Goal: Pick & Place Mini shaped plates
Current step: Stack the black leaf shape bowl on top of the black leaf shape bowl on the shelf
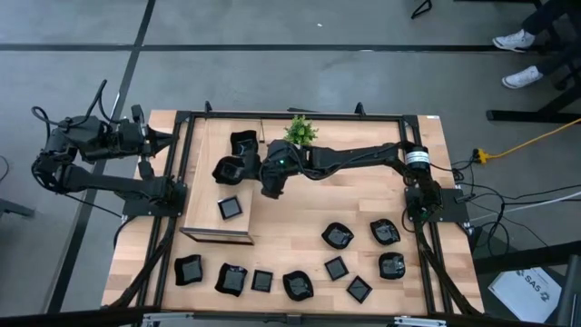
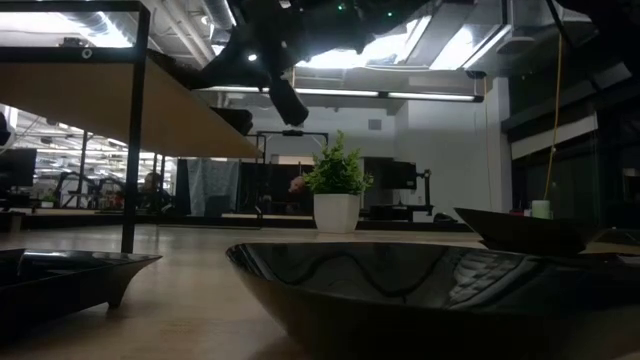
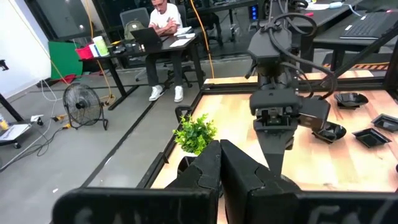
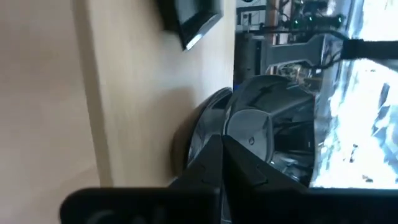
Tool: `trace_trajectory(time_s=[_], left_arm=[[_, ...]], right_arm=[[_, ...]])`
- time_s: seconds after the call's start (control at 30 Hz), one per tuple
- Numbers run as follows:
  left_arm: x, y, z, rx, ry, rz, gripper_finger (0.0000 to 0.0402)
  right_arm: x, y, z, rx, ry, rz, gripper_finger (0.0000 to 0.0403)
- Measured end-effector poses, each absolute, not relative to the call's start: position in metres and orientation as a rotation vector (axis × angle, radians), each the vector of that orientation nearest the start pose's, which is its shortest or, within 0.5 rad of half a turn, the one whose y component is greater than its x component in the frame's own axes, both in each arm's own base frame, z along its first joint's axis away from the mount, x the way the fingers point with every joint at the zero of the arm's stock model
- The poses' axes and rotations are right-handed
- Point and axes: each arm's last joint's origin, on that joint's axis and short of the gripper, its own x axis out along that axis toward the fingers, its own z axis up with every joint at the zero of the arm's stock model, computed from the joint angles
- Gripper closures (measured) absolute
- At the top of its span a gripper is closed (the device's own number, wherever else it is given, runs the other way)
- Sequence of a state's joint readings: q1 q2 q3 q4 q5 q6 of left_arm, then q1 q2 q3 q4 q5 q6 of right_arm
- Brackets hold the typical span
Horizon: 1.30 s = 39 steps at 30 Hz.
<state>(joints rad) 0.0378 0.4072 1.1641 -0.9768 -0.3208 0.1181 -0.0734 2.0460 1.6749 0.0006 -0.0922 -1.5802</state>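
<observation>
We count the black plates from above: three on the raised wooden box at the left, a wavy one at its far edge, a rounded one beside it, a square one nearer us. On the surface itself we count nine more, four in a front row starting at, five scattered to the right around. One potted plant stands at the far edge.

The right tool reaches across to the box's right edge, fingers shut, and we see nothing held. Its wrist camera shows what the overhead cannot: the closed fingers point straight at the glossy rounded plate on the box top, very near it, though we cannot tell whether they touch.

The left tool waits off the surface's far left corner, fingers pressed shut, empty. Only its camera shows a person seated at a desk beyond.

The low camera gives big close plates and the plant.
</observation>
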Motion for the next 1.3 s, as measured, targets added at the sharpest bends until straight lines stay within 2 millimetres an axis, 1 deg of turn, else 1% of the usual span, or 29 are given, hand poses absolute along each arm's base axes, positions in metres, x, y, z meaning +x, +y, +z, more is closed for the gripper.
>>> trace_trajectory(time_s=[0.13, 0.43, 0.63, 0.93, 1.1, 1.23, 1.3], left_arm=[[0.007, 0.009, 0.399, 0.148, 0.240, 0.344, 0.0398], [0.007, 0.009, 0.399, 0.148, 0.240, 0.344, 0.0398], [0.007, 0.009, 0.399, 0.148, 0.240, 0.344, 0.0398], [0.007, 0.009, 0.399, 0.148, 0.240, 0.344, 0.0398], [0.007, 0.009, 0.399, 0.148, 0.240, 0.344, 0.0398], [0.007, 0.009, 0.399, 0.148, 0.240, 0.344, 0.0398], [0.007, 0.009, 0.399, 0.148, 0.240, 0.344, 0.0398]], right_arm=[[0.480, -0.034, 0.270, -1.430, 0.288, 0.289, 0.0382], [0.479, -0.037, 0.269, -1.407, 0.286, 0.295, 0.0345], [0.480, -0.037, 0.269, -1.327, 0.296, 0.274, 0.0325], [0.480, -0.038, 0.269, -1.073, 0.422, 0.057, 0.0315], [0.480, -0.027, 0.271, -0.890, 0.455, -0.071, 0.0315], [0.473, -0.018, 0.282, -0.789, 0.466, -0.175, 0.0315], [0.469, -0.013, 0.288, -0.741, 0.477, -0.197, 0.0314]])
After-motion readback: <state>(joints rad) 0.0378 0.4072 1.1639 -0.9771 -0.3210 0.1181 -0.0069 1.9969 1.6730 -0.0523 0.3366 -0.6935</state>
